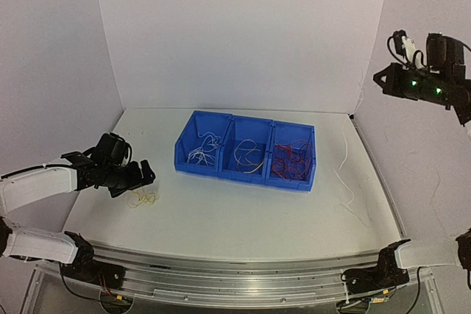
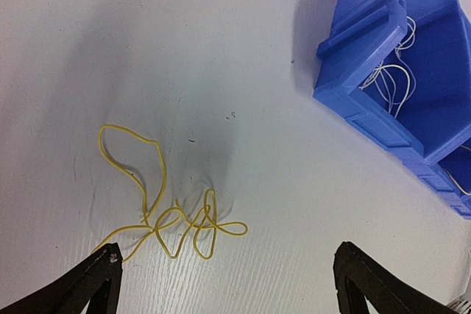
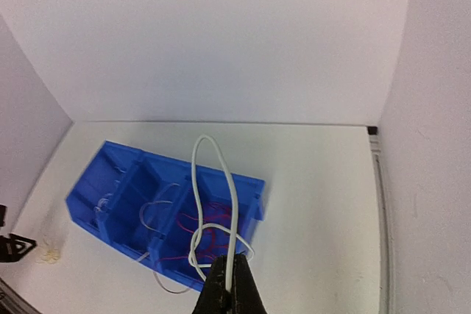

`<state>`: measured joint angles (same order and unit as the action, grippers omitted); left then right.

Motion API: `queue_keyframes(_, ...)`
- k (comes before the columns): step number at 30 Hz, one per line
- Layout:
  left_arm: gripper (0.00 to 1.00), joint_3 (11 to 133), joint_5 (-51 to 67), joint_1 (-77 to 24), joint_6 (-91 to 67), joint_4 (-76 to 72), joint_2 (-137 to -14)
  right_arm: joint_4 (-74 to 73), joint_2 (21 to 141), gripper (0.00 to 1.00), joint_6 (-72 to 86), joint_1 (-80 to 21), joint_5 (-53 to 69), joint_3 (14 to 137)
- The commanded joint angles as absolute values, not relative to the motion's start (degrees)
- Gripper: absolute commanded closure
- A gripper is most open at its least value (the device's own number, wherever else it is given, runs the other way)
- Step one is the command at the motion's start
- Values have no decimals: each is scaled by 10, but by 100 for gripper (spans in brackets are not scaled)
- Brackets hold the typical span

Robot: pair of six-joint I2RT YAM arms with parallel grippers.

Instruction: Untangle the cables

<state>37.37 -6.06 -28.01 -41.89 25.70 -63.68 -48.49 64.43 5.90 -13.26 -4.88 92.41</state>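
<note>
Right gripper: black fingers pressed together, pinching a white cable, which is thin, smooth and round in section. From the pinch it rises in one tall narrow loop, with a smaller loop crossing near the fingertips. In the top view this gripper is raised high by the right wall, well clear of the table. A thin white strand lies in loose waves on the table to the right of the bin; I cannot tell whether it is the same cable. Left gripper: fingers spread wide, holding nothing, low over the table's left side. A yellow cable lies flat on the table just ahead of it. It is thin and glossy, with one large open loop at the left and several small overlapping loops knotted at the middle. One end runs toward the left fingertip, contact uncertain. Table surface is matte white with a fine linear grain. The bin is blue moulded plastic, rectangular with ribbed walls and three compartments side by side. It sits mid-table, well apart from the yellow cable. The left compartment holds white wires, the middle one pale cream wires and the right one red wires, all in loose tangles.
</note>
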Motion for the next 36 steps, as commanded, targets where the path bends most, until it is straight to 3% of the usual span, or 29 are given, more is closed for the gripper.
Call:
queue_keyframes(1,0,365,-47,-277,-406,239,-627,-429,664,100,124,-133,135,1015)
queue_keyframes(11,0,394,134,-313,-301,97,-598,-327,723,100,305,-133,259,1043)
queue_keyframes(15,0,455,129,-414,-236,41,-620,-274,735,100,382,-148,312,1005)
queue_keyframes(25,1,617,135,-564,-143,-105,-802,-245,762,100,423,-305,214,936)
queue_keyframes(36,7,701,75,-599,-178,-169,-967,-210,773,100,459,-325,206,925)
